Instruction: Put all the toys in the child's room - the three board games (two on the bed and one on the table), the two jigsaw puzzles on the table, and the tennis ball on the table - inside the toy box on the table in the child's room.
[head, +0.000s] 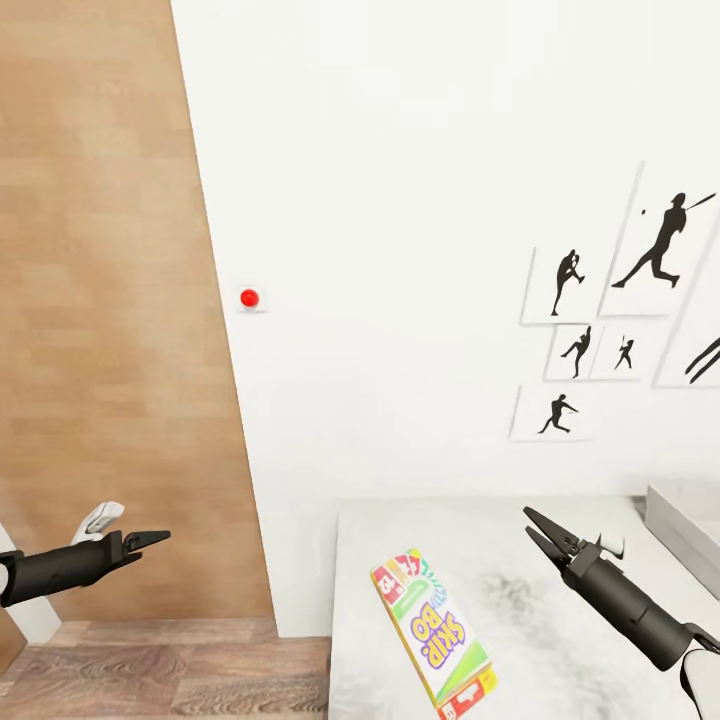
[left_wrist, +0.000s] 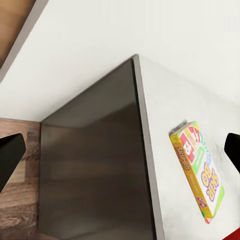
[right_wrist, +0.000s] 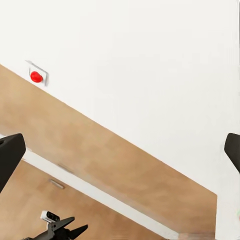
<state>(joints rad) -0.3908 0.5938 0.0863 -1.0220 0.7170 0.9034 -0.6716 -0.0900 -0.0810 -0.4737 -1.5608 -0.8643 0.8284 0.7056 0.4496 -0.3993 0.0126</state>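
Note:
A board game (head: 435, 630), a thin white-and-green box with a yellow edge and a purple logo, lies flat on the pale grey table (head: 570, 600) near its left front part. It appears again as the board game (left_wrist: 200, 170) in the left wrist view, close to the table's edge. My right gripper (head: 528, 522) hovers open above the table, right of the box and apart from it. My left gripper (head: 160, 541) hangs open and empty over the floor, left of the table. A corner of the toy box (head: 685, 525) shows at the far right.
The white wall (head: 400, 200) behind the table carries several baseball silhouette pictures (head: 600, 320) and a red button (head: 249, 298). A wooden panel (head: 100, 300) stands at the left above the wood-plank floor (head: 150, 670). The table's dark side face (left_wrist: 90, 170) drops to the floor.

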